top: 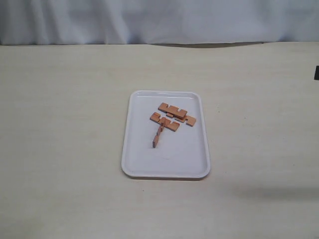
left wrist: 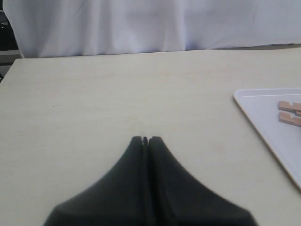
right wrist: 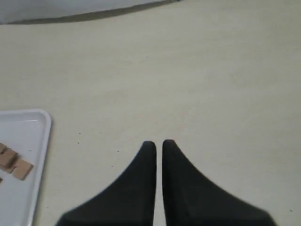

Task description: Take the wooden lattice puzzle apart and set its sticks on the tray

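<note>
The white tray (top: 164,174) lies in the middle of the table. On its far half the reddish-brown notched sticks lie in a loose cluster, not as a hash grid: one (top: 172,110) at the back, one (top: 164,122) in front of it, a third (top: 157,137) pointing toward the near edge, and an end (top: 190,120) at the right. Only the tip of my right gripper shows in the exterior view. My left gripper (left wrist: 145,139) is shut and empty over bare table, with the tray (left wrist: 263,127) and sticks (left wrist: 289,113) off to its side. My right gripper (right wrist: 158,142) stands with its fingers nearly together, holding nothing, away from the tray (right wrist: 41,150).
The beige table (top: 60,149) stretches wide on both sides of the tray. A white cloth backdrop (top: 159,20) hangs behind the far edge. The dark tip of my right gripper shows at the right edge of the exterior view.
</note>
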{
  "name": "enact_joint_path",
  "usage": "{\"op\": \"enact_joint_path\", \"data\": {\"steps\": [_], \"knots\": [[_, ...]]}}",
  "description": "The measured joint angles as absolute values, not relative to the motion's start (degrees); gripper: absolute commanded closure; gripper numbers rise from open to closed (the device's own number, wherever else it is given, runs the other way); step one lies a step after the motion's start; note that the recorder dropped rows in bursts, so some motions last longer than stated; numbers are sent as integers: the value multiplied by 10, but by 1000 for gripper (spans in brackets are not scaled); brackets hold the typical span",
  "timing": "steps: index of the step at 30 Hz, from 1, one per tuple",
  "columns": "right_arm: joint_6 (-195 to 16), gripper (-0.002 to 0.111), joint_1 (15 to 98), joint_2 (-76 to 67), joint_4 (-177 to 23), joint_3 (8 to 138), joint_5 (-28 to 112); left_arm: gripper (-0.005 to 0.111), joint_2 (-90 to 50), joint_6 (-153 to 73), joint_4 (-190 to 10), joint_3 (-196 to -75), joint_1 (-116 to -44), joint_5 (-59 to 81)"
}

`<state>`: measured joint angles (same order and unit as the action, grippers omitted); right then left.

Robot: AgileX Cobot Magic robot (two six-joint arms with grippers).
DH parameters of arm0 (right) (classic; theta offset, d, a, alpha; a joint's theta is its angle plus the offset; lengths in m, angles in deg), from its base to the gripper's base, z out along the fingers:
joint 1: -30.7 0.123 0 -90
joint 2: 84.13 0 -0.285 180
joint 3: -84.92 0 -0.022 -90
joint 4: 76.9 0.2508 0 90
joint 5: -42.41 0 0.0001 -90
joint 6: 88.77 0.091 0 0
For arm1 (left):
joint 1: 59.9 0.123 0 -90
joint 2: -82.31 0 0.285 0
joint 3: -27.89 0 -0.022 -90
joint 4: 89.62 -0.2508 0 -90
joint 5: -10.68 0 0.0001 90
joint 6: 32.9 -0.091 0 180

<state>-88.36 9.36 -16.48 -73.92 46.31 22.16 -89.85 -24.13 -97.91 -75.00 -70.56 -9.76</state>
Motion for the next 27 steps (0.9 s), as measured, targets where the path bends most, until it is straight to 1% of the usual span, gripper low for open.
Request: {"op": "enact_joint_path", "data": {"steps": [5, 9, 14, 22, 27], "knots": [[-884, 104, 151, -257, -737, 427, 248, 107, -898, -241, -980, -750, -706, -98], [-893, 104, 193, -353, -745, 410, 263, 107, -898, -241, -980, -750, -706, -98], [-895, 104, 234, -488, -769, 351, 317, 107, -898, -241, -980, -750, -706, -98], [-896, 104, 266, -697, -773, 259, 408, 107, -898, -241, -980, -750, -706, -98], [-898, 104, 268, -760, -773, 241, 441, 107, -898, -241, -980, -750, -706, -98]]}}
